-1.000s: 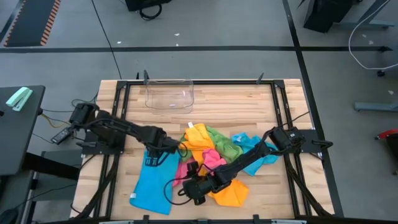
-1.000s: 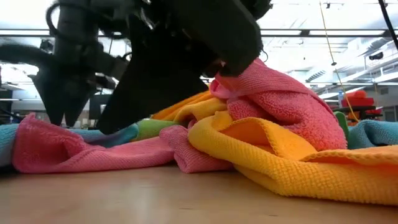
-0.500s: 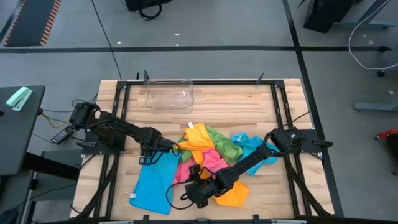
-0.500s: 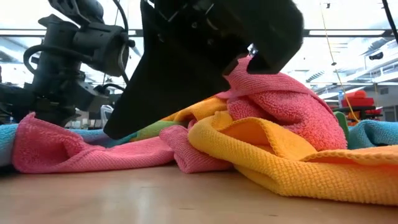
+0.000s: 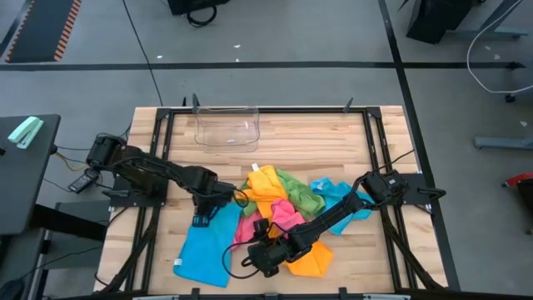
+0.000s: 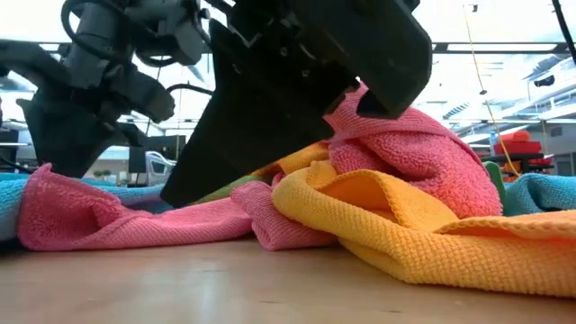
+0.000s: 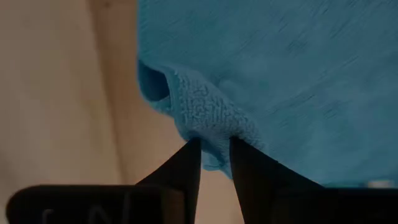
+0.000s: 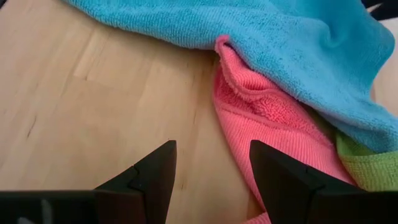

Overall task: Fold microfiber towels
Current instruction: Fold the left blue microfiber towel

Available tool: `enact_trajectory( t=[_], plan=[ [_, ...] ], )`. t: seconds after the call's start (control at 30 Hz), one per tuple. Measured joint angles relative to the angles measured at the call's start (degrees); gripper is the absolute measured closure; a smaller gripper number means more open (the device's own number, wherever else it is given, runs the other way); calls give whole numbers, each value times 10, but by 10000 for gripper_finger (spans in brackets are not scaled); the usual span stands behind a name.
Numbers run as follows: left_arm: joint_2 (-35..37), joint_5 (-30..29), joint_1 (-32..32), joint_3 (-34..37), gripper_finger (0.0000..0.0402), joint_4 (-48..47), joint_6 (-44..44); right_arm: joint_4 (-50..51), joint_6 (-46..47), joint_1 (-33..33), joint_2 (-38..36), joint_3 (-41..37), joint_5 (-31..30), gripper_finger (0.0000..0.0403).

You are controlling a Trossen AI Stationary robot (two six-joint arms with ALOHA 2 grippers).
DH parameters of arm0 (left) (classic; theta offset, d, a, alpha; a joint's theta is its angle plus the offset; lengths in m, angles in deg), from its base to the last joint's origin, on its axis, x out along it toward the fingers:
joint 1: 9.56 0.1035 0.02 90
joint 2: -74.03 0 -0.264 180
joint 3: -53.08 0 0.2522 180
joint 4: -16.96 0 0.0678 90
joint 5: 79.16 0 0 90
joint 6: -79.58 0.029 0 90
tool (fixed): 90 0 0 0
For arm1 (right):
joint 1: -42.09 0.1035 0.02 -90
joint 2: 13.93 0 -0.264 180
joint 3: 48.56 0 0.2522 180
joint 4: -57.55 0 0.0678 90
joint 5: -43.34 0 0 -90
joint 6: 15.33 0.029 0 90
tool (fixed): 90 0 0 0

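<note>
Blue towel below left hand; pink towel adjoins.

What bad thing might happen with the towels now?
The left gripper could pinch only a thin edge of the blue towel, so it may slip out. The pink towel lies partly under the blue one, so it may get dragged along. The right gripper is open near the pink edge and might bunch it.

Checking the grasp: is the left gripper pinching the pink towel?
No, the left gripper is part open above a corner of the blue towel.
</note>
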Motion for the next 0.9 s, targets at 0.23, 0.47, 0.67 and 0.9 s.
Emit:
enact_trajectory(
  t=[0.23, 0.47, 0.67, 0.9],
  plan=[
    [-3, 7, -43, 0, 329, 60, -46, 9, 0, 0, 0, 0, 0, 190],
    [-3, 7, -78, 0, 328, 107, -82, 10, 0, 0, 0, 0, 0, 190],
    [-3, 7, -96, 0, 335, 108, -102, 10, -2, -3, 0, 0, 0, 190],
    [0, -19, -101, -18, 347, 42, -101, 9, -3, -10, 0, 0, 0, 190]
  ],
)
